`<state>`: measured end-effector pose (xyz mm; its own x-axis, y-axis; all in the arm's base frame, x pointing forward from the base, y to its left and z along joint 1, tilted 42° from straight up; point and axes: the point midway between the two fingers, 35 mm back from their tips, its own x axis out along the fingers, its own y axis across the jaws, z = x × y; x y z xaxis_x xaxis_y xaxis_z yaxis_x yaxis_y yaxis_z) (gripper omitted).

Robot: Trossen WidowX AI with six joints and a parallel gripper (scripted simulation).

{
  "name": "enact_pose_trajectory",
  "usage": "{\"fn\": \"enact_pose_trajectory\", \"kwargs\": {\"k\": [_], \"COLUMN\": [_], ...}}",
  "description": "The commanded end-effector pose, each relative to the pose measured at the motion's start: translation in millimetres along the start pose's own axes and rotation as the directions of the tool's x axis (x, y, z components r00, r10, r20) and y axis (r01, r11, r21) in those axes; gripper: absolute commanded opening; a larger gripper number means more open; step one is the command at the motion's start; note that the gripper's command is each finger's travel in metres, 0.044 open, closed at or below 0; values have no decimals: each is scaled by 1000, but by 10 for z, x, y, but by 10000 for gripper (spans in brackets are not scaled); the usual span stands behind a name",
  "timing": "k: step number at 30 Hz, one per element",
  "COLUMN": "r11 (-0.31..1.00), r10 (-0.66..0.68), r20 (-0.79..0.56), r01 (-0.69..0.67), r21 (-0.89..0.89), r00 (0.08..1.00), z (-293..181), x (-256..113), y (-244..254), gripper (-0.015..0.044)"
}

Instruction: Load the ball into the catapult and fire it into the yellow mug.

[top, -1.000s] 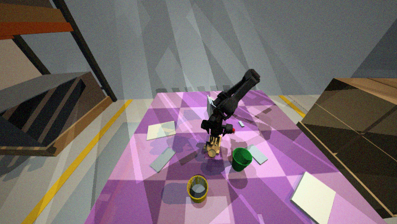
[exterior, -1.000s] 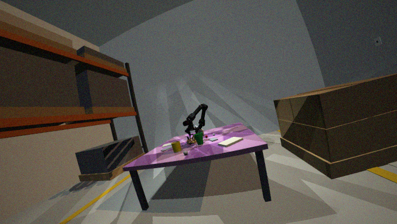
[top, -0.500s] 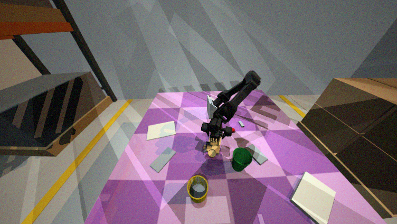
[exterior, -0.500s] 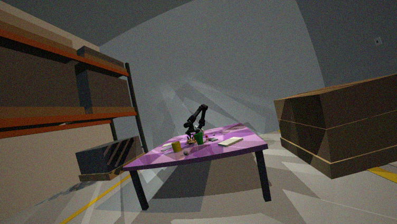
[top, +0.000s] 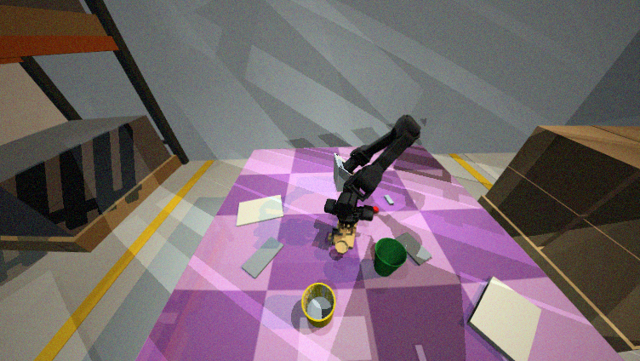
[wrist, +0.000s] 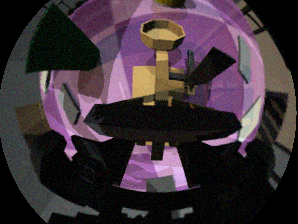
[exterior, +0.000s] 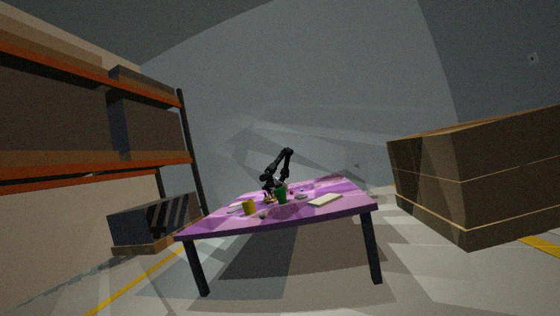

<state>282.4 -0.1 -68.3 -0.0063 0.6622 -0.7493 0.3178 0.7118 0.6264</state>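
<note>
Gripper (top: pixel 345 223) (exterior: pixel 269 194) (wrist: pixel 156 131) stands partly open at the near end of the catapult (top: pixel 351 237) (exterior: pixel 269 200) (wrist: pixel 162 75). Red ball (top: pixel 375 209) (exterior: pixel 291 192) lies beside the gripper, unloaded. Aiming appears in hand; the next move requires closing squarely, then turning the catapult toward the yellow mug (top: pixel 318 322) (exterior: pixel 248 207) (wrist: pixel 170 2) ahead.

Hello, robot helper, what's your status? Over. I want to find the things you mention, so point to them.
Gripper (top: pixel 347 220) (exterior: pixel 269 192) (wrist: pixel 156 131) down at the catapult (top: pixel 348 235) (exterior: pixel 270 200) (wrist: pixel 162 67), grip unclear. Catapult's cup (top: pixel 341 246) (wrist: pixel 162 34) empty; red ball (top: pixel 375 209) (exterior: pixel 291 192) on table. Green cup (top: pixel 389 260) (exterior: pixel 281 195) (wrist: pixel 60 45) beside, seemingly off the line to yellow mug (top: pixel 318 320) (exterior: pixel 248 207) (wrist: pixel 170 2).
</note>
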Motion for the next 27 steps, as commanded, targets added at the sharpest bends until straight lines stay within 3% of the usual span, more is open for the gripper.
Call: {"fn": "enact_pose_trajectory", "kwargs": {"k": [1,8,12,18,27], "r11": [1000,1000,1000,1000,948], "r10": [0,0,-4,-4,-3], "r20": [1,1,1,0,0], "r01": [0,0,4,4,3], "r21": [-2,-2,0,23,319], "r00": [1000,1000,1000,1000,1000], "z": [3,3,12,1,-47], "x": [-5,-5,-391,-504,-497], "y": [4,4,-7,-17,-133], "gripper": [177,111,6,0,0]}}
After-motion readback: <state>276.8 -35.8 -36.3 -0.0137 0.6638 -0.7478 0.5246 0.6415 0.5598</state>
